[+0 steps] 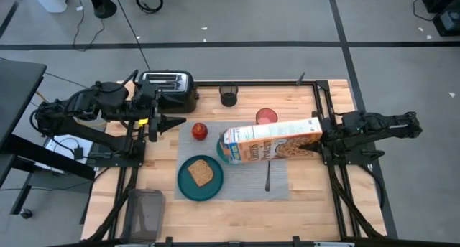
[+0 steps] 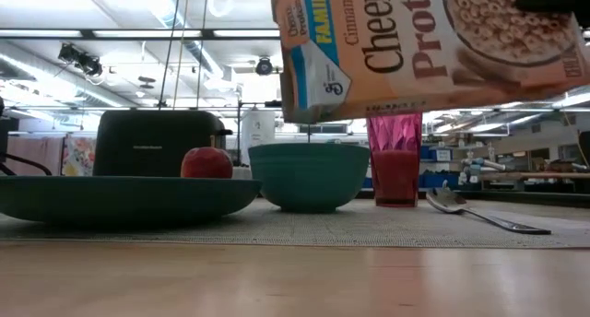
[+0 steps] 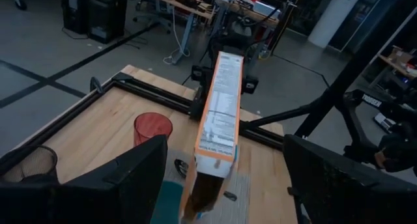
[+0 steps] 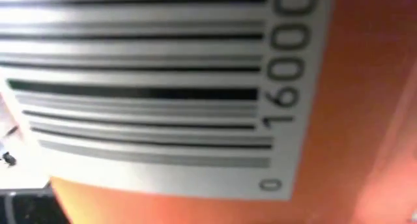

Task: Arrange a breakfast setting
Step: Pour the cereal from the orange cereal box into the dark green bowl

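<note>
The Cheerios box [image 1: 272,143] is held at its base end by the right gripper [image 1: 320,139], seen right of centre in the high view, with the fingers clamped on the carton. The box is tipped on its side in the air, its open end lowered over the teal bowl [image 2: 309,176]; in the low view it fills the upper right of the frame, clear of the bowl's rim. Whether cereal is falling cannot be told.

Most of the setting is judged to be in place. In the high view the grey placemat [image 1: 244,182] lies at lower centre, with the teal plate [image 1: 200,177] on its left part and the toast slice [image 1: 201,173] on the plate. The spoon [image 1: 268,176] lies on the mat to the right. The pink cup [image 1: 266,116] stands just above the mat, and the red apple [image 1: 199,131] sits on the mat's top edge above the plate.

The left gripper [image 1: 172,123] is held with its fingers spread wide and nothing between them, at centre left beside the toaster [image 1: 167,87].

What appears to be left: the pour to be finished and the box to be set down upright.
</note>
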